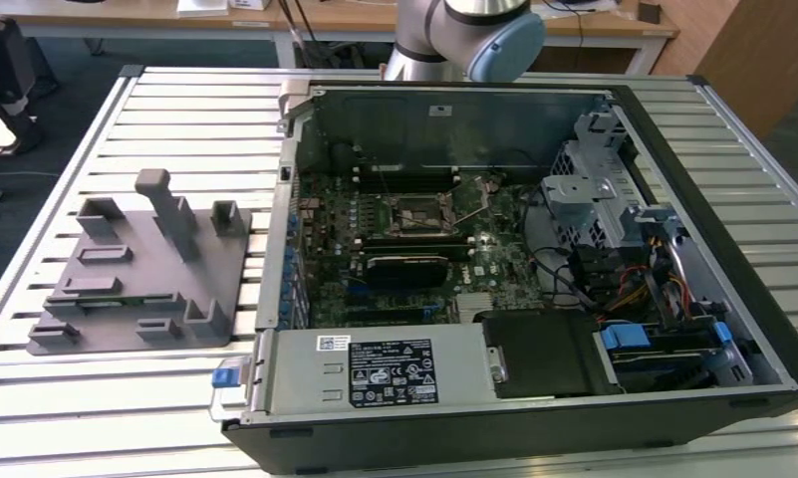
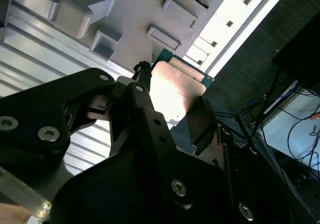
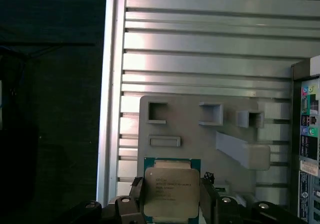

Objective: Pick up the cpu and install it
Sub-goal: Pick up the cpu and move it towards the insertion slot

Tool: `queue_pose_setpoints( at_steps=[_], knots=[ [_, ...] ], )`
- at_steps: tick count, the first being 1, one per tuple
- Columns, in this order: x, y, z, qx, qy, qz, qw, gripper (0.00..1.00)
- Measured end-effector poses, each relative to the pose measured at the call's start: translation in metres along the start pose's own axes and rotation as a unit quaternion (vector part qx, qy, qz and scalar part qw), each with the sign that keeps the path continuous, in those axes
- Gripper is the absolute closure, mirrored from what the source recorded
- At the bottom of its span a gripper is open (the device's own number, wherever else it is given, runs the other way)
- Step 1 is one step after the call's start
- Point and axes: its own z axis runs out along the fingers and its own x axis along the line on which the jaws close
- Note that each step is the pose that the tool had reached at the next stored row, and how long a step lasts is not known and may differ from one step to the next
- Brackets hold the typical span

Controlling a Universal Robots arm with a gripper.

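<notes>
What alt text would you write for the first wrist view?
A pincer grips a silver cpu by two sides, over a grey moulded tray on a ribbed metal table. A computer case stands beside the tray.

Soft, even light falls over the slatted metal table [image 1: 159, 110] and the grey tray [image 1: 146, 269] in the exterior view, while the inside of the open computer case [image 1: 505, 229] lies dimmer, shaded by its own walls. In the second wrist view hard glare washes out the cpu [image 2: 177, 86] and the slats beyond, leaving the gripper [image 2: 172, 96] nearly black. In the first wrist view the table gleams in bands beside an almost black floor [image 3: 50, 109].
</notes>
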Motion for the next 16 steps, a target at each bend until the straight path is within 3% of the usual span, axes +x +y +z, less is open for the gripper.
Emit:
queue_pose_setpoints(
  at_steps=[3,9,16],
  knots=[
    [-0.0001,0.0015,-0.0076,0.0,-0.0002,0.0,1.0,0.47],
    [-0.0023,0.0017,-0.0089,0.0,-0.0002,0.0,1.0,0.47],
    [-0.0228,0.001,-0.0088,0.0,-0.0001,0.0,1.0,0.47]
  ],
)
